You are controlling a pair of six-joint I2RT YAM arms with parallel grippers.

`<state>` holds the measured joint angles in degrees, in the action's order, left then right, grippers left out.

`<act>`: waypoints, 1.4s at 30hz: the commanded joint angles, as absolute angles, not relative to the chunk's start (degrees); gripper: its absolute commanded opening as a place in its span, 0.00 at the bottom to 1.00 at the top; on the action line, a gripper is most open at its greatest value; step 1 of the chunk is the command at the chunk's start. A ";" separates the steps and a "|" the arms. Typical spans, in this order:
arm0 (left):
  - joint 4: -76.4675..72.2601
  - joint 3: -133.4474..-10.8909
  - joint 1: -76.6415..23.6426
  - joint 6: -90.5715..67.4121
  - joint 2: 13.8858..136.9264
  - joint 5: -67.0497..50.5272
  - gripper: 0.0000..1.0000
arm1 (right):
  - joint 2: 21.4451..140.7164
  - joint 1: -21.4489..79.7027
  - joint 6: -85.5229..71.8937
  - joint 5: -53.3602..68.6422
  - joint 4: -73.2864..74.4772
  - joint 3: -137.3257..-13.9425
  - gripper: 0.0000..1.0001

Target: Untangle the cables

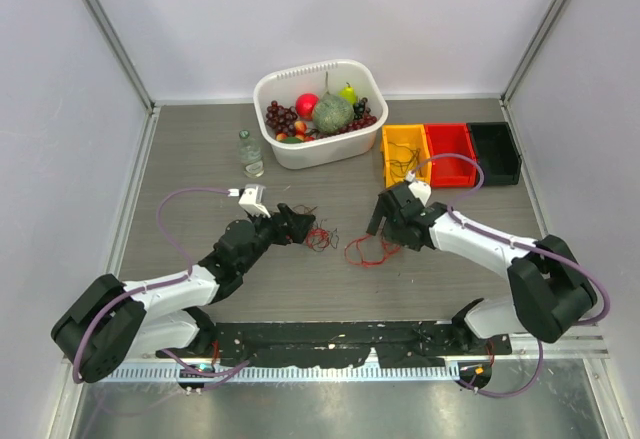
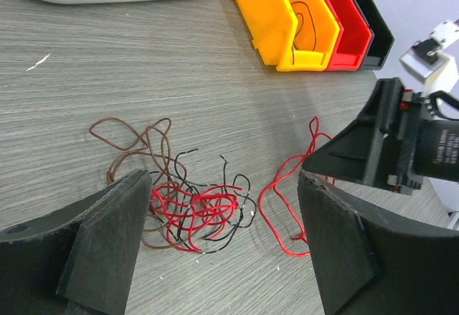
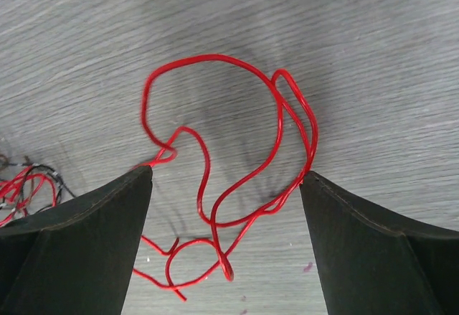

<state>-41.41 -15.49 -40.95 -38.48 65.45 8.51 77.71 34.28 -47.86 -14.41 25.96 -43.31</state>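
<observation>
At the middle of the grey tabletop (image 1: 200,159), between the two arms, lies a tangle of red, black and brown wires (image 1: 320,237), and just to its right a separate red wire (image 1: 368,252) sprawls in loose loops. The left hand (image 1: 295,224) hovers at the tangle's left side, fingers spread wide and gripping nothing; the tangle lies flat between and just ahead of them. The right hand (image 1: 385,221) stands over the separate red wire, equally wide open and holding nothing, the loops resting slack between its fingers. Farther back a yellow bin (image 1: 387,151), a red bin (image 1: 450,141) and a black bin (image 1: 495,149) sit side by side, a thin dark wire lying in the yellow one, with a white tub (image 1: 300,154) of fruit and a small bottle (image 1: 250,154) to their left
</observation>
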 commanded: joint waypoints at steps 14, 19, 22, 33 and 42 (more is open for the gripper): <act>-45.44 -15.12 -40.78 -37.71 64.69 7.91 0.89 | 87.10 34.80 -50.45 -24.08 20.04 -42.89 0.37; -45.35 -15.12 -40.87 -37.79 64.51 7.82 0.89 | 81.13 34.80 -47.73 -26.27 21.79 -43.06 0.01; -45.26 -15.03 -40.87 -38.06 64.60 8.09 0.89 | 76.22 34.63 -45.45 -28.47 23.64 -43.85 0.01; -44.65 -14.06 -40.78 -38.93 62.49 8.97 0.89 | 64.25 29.36 -34.28 -50.77 26.63 -55.61 0.01; -43.24 -13.01 -40.78 -39.64 59.77 10.81 0.89 | 75.84 17.76 -28.21 -74.97 13.02 -66.35 0.01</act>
